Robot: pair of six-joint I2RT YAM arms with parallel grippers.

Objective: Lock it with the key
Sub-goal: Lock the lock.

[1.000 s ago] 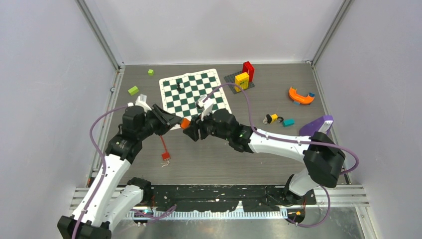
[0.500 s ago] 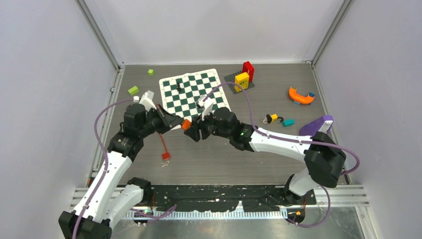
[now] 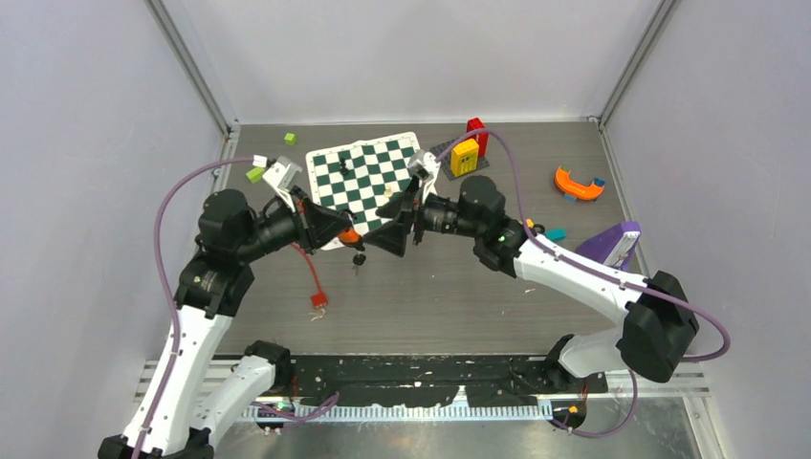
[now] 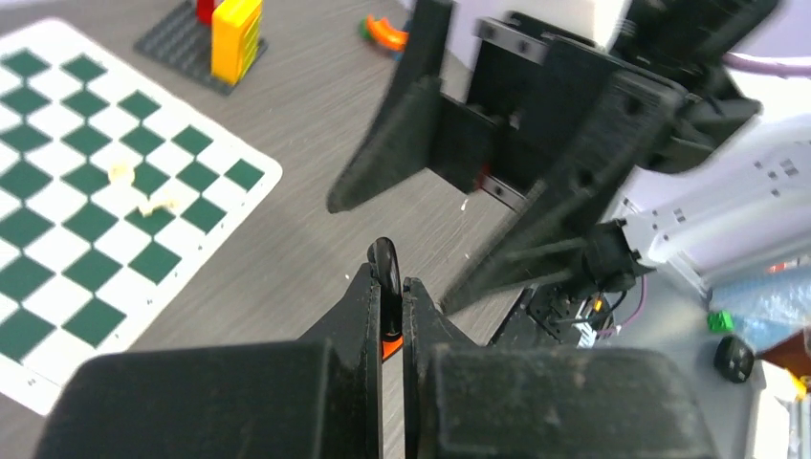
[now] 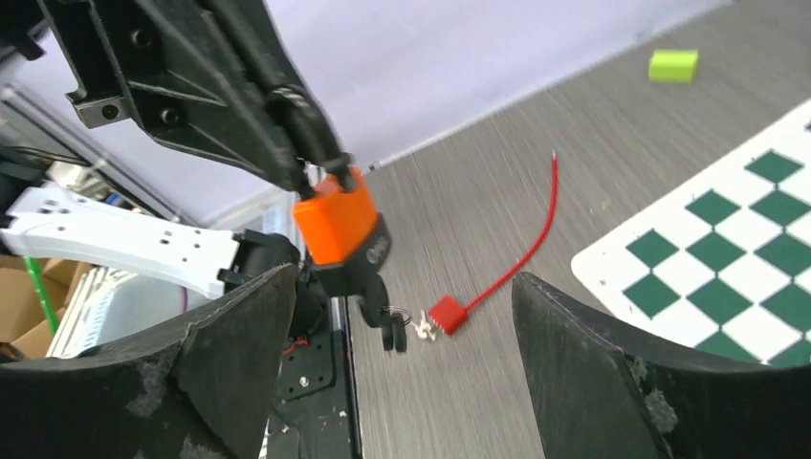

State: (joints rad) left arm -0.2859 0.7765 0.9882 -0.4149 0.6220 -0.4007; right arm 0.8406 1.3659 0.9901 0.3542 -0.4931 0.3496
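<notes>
1. The padlock (image 3: 352,235) hangs in the air above the middle of the bench (image 3: 459,296), just off the 6 o'clock edge of the chessboard (image 3: 368,177). It is carried only by its dark shackle (image 4: 384,263). The left end effector (image 3: 340,231) is pinched fully closed on that thin bar. A twist on the key (image 5: 371,279) could swing or spin the whole body rather than turn the cylinder.
2. The right end effector (image 3: 393,229) stands at 3 o'clock of the padlock with its fingers spread wide and nothing between them. The key head is small and sits at 6 o'clock under the body. A ring of spare keys (image 5: 394,330) dangles beneath it. A close could catch the ring, or nudge the lock aside, and miss the head.
3. If the pinch on the shackle slips under that push, the lock would likely drop to the bench.
4. The padlock has a bright orange block body with a black band at its lower end bearing pale lettering. The black-headed key is seated in its underside. The left fingers cover the shackle ends, so I cannot tell whether it is pressed home.
</notes>
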